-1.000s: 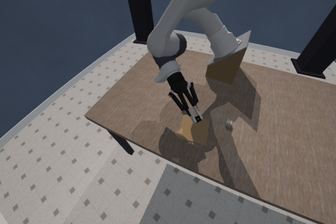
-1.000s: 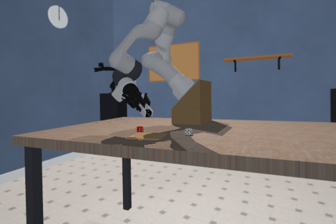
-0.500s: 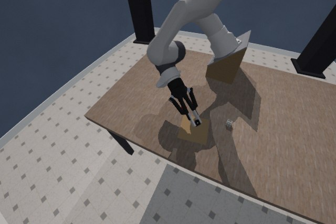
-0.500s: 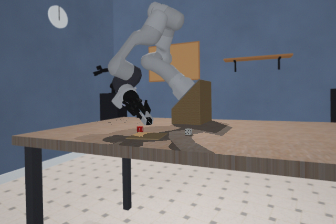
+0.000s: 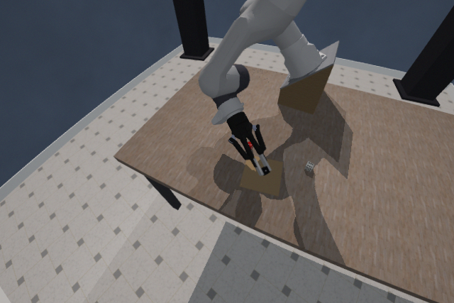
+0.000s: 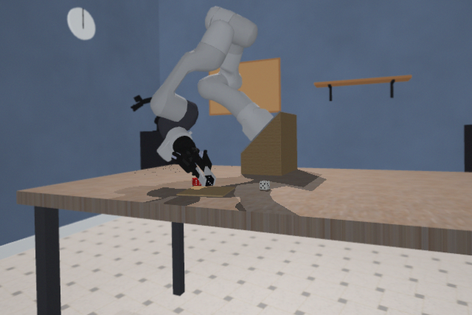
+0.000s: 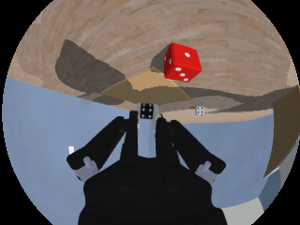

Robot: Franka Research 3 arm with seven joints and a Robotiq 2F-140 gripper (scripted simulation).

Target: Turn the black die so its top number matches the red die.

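Three dice here: the small black die [image 7: 146, 111] is clenched between the fingertips of the black two-finger gripper [image 6: 207, 179], low over the flat tan square mat [image 5: 270, 182]. Red die [image 7: 182, 63] sits just beside it, white die [image 5: 309, 167] well apart on the wooden table [image 5: 384, 182].

We're in a plain office-like room: blue walls, tiled floor [image 6: 243, 281], wall clock [image 6: 81, 23] upper left, corkboard [image 6: 262, 82], wall shelf [image 6: 362, 81] upper right, wooden counter [image 6: 343, 204] centre.
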